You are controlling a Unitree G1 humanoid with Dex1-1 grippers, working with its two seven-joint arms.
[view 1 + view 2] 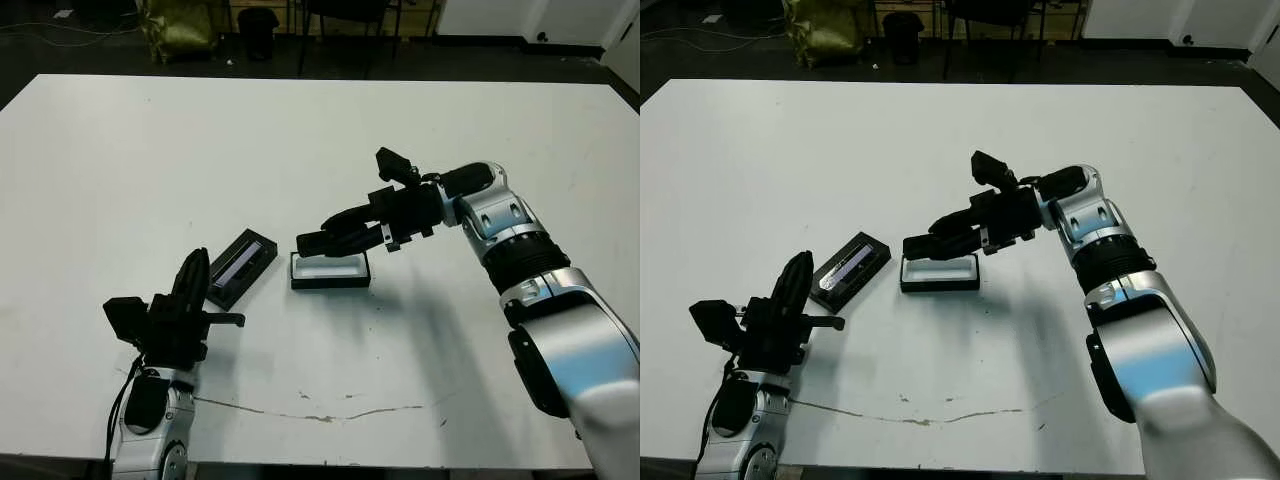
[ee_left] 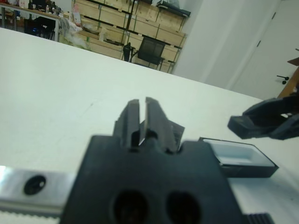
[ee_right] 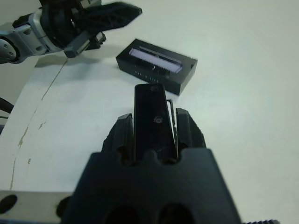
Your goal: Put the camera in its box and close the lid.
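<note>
The white table (image 1: pixel 120 170) carries the whole scene, its surface marked by a thin crack line (image 1: pixel 300 415) near the front edge. The right arm (image 1: pixel 520 250), silver and black, reaches in from the right toward the middle of the table, and its right gripper (image 1: pixel 312 243) hangs just over the left end of the box (image 1: pixel 330 270). That gripper's two fingers are clamped onto the camera (image 3: pixel 152 123), the slim black bar lying lengthwise between them with its tip jutting out past the fingertips, as the right wrist view shows. The left arm (image 1: pixel 150 420) rises from the near left corner, and the left gripper (image 1: pixel 190 272) points up the table with its fingers pressed nearly together, only a thin slit between them and nothing held. The box sits open near the table's centre, a shallow black tray with its white lining showing. The lid (image 1: pixel 241 265) lies flat just to the left of the box, apart from it and turned at an angle, its pale grey strip facing up; the left gripper's fingertips sit just beside the lid's near end.
</note>
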